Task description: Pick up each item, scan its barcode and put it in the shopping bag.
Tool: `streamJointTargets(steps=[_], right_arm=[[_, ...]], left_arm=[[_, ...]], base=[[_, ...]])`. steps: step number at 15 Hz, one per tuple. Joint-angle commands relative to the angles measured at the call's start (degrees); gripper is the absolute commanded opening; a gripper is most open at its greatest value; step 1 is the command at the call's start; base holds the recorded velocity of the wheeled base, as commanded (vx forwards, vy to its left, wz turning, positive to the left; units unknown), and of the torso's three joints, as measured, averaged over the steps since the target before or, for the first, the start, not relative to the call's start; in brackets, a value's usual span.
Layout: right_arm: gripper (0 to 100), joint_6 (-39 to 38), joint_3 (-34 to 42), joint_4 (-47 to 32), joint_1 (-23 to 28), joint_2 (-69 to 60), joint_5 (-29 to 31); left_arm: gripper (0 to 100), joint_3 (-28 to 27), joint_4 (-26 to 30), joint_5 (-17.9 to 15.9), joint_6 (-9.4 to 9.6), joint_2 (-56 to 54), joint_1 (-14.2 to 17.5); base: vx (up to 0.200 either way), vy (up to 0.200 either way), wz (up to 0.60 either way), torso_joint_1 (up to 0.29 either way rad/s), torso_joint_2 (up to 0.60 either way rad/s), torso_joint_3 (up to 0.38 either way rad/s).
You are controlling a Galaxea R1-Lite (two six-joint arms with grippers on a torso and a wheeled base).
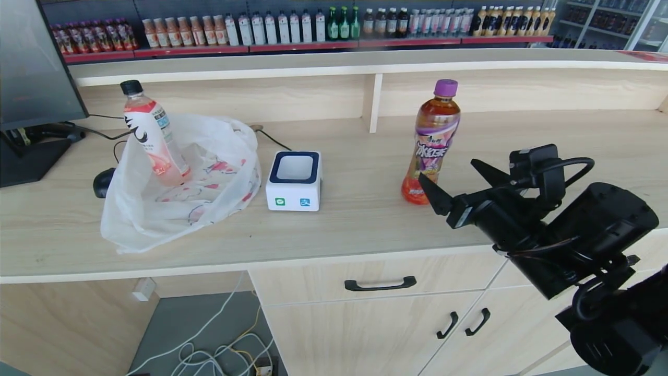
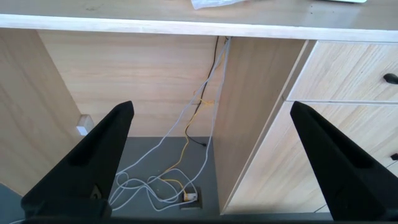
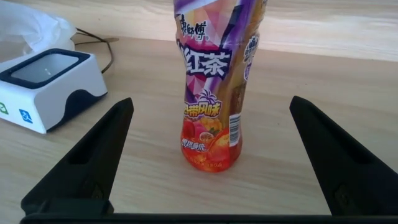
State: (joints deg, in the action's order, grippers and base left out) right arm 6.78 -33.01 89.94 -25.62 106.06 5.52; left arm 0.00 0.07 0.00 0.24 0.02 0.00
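Note:
A tea bottle (image 1: pixel 432 141) with a purple cap stands upright on the wooden counter, right of the white scanner box (image 1: pixel 294 180). My right gripper (image 1: pixel 459 180) is open just in front of the bottle, its fingers spread wider than the bottle (image 3: pixel 214 93), which stands between and beyond the fingertips. A pink drink bottle (image 1: pixel 151 133) with a black cap leans inside the white plastic shopping bag (image 1: pixel 177 198) at the left. My left gripper (image 2: pixel 211 155) hangs open below the counter, facing the cabinet opening and floor cables.
A monitor (image 1: pixel 31 68) on its stand and a black mouse (image 1: pixel 103 181) sit at the counter's left end. Behind is a raised shelf with a divider (image 1: pixel 371 102). Drawers with black handles (image 1: pixel 380 284) are under the counter. Bare counter lies right of the tea bottle.

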Motion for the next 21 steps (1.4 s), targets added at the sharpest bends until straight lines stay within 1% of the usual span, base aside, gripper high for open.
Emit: streamJointTargets(steps=[1, 3, 6, 8, 11, 15, 21], right_arm=[[100, 0.08, -3.64, 0.06, 0.4, 4.16, 0.81], [100, -0.19, -4.69, 0.06, 0.49, 5.56, 3.44], [100, -0.1, -8.47, 0.06, 0.4, 6.88, 3.44], [100, -0.1, -12.69, 0.06, 0.4, 8.64, 3.53], [100, -0.1, -13.39, 0.06, -0.13, 9.43, 3.62], [100, -0.1, -14.98, 0.06, -1.18, 10.05, 6.78], [100, -0.01, -19.99, -7.06, -1.89, 10.05, 10.83]], left_arm=[[100, 0.0, 0.01, 0.0, 0.02, 0.06, 0.0], [100, 0.0, 0.01, 0.0, 0.02, 0.06, 0.0], [100, 0.0, 0.01, 0.0, 0.02, 0.06, 0.0], [100, 0.0, 0.01, 0.0, 0.02, 0.06, 0.0], [100, 0.0, 0.01, 0.0, 0.02, -0.02, 0.0], [100, 0.0, 0.01, 0.0, 0.02, 0.06, 0.0], [100, 0.0, 0.01, 0.0, 0.02, 0.06, 0.0]], base=[[0.0, 0.0, 0.0, 0.0, 0.0, 0.0], [0.0, 0.0, 0.0, 0.0, 0.0, 0.0], [0.0, 0.0, 0.0, 0.0, 0.0, 0.0], [0.0, 0.0, 0.0, 0.0, 0.0, 0.0], [0.0, 0.0, 0.0, 0.0, 0.0, 0.0], [0.0, 0.0, 0.0, 0.0, 0.0, 0.0], [0.0, 0.0, 0.0, 0.0, 0.0, 0.0]])
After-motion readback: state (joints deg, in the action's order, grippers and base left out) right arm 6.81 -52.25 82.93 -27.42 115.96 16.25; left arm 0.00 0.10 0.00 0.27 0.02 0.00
